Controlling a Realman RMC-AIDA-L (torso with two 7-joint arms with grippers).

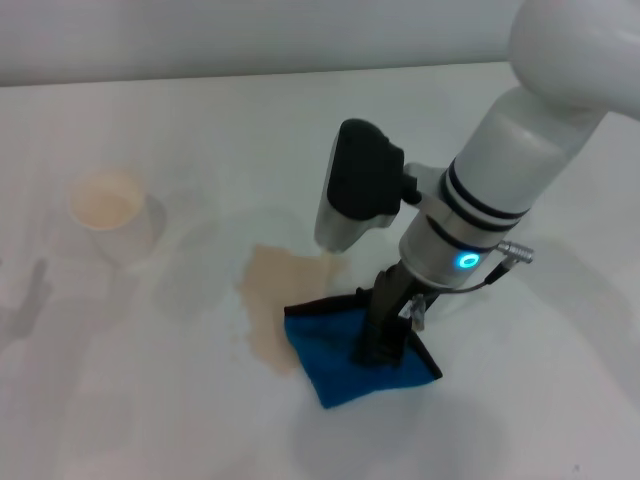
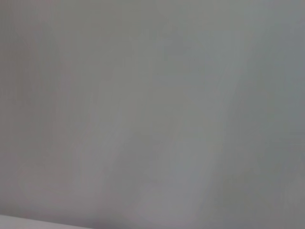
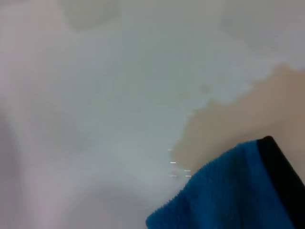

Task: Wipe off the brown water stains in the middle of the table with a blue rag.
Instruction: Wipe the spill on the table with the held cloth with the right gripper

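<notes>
The brown water stains lie as a tan blotch in the middle of the white table. The blue rag with black edging lies flat on the table, its near-left part covering the blotch's right edge. My right gripper points down onto the rag's middle, its dark fingers closed together on the cloth. The right wrist view shows the rag's corner over the stain. My left gripper is out of view; the left wrist view shows only a blank grey surface.
A white paper cup with a tan inside stands at the left of the table, well away from the stain. Faint shadows fall on the table between the cup and the blotch. The table's far edge runs along the top.
</notes>
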